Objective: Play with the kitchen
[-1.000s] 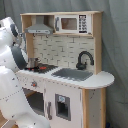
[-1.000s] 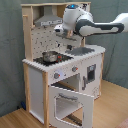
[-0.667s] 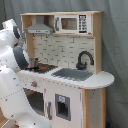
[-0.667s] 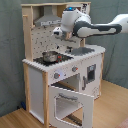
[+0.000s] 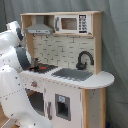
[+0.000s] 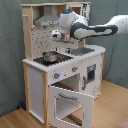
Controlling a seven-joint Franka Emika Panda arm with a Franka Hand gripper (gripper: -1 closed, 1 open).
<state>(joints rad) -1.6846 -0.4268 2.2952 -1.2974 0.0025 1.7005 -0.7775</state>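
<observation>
Child-size toy kitchen of light wood and white panels (image 5: 98,80) (image 6: 35,87) stands on the wooden floor against a grey curtain, filling the middle of both exterior views. 1 white Panda arm (image 6: 95,30) reaches in from the second exterior view's right. In the first exterior view the same arm (image 5: 10,85) blocks the kitchen's near corner. Change over the last 1 s: the wrist has swung a little toward the pegboard back and dipped, so the hand (image 6: 56,35) now hangs in front of the kitchen, not yet under the grey hood (image 5: 40,29). It sits higher than, and off to the side of, a small metal pot (image 6: 49,56) resting on the burner. The hand is wide open and empty. The white oven door (image 6: 70,105) stands swung open sideways. The grey sink (image 5: 75,74) and black curved faucet (image 5: 84,59) sit on the surface to the first exterior view's right of the stove, untouched. Judgement: the drift toward the stove suggests the pot or burner area is the next play target. No contact yet, so the interaction is still at the approach stage. Risk: clipping the hood on the way down.
</observation>
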